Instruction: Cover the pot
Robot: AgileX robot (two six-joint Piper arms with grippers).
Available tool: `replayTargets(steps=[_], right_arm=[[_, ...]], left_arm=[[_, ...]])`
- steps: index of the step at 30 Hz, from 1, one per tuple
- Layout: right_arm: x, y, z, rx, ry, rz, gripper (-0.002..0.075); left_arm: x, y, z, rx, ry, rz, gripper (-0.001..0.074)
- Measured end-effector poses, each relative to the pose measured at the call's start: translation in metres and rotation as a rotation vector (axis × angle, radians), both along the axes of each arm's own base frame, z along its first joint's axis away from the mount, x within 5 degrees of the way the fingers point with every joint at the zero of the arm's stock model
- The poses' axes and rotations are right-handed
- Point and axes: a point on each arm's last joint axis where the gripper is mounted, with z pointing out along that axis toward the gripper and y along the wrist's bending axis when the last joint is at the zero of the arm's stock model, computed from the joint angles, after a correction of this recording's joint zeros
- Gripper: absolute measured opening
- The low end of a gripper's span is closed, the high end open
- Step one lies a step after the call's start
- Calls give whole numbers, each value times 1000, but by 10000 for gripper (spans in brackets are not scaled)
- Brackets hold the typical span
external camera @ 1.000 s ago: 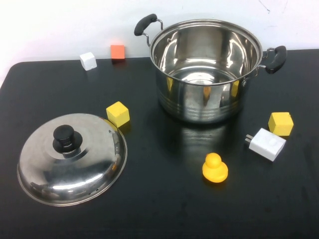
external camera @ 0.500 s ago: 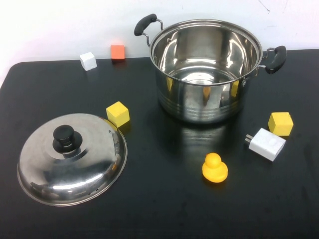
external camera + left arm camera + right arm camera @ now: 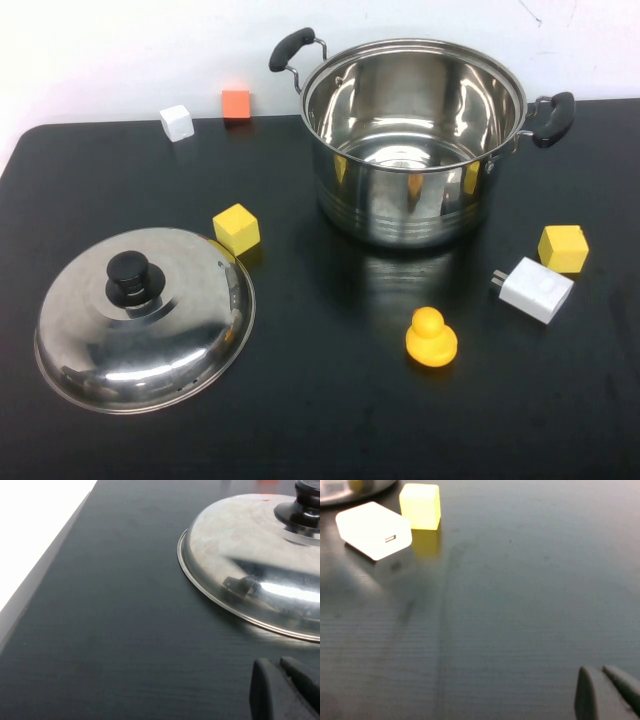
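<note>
The pot [image 3: 412, 140], a large shiny steel stockpot with two black side handles, stands open and empty at the back right of the black table [image 3: 320, 420]. The domed steel lid [image 3: 145, 318] with a black knob [image 3: 130, 275] lies flat at the front left, apart from the pot. Neither gripper shows in the high view. In the left wrist view my left gripper [image 3: 277, 667] is shut and empty, low over the table near the lid's rim [image 3: 260, 575]. In the right wrist view my right gripper [image 3: 601, 672] is shut and empty above bare table.
Yellow cubes [image 3: 563, 248] sit beside the lid [image 3: 236, 229] and right of the pot. A white charger [image 3: 536, 289] and a yellow duck [image 3: 431, 337] lie in front of the pot. A white cube [image 3: 177, 122] and an orange cube [image 3: 236, 104] sit at the back edge.
</note>
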Motion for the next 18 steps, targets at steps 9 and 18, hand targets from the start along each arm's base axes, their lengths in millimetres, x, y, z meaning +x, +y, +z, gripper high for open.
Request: replayTargets(steps=[9,18], right_arm=[[0,0,0,0,0,0,-2],[0,0,0,0,0,0,-2]], left_arm=[[0,0,0,2,0,-1,-1],[2,0,9,3,-112,-2,-1]])
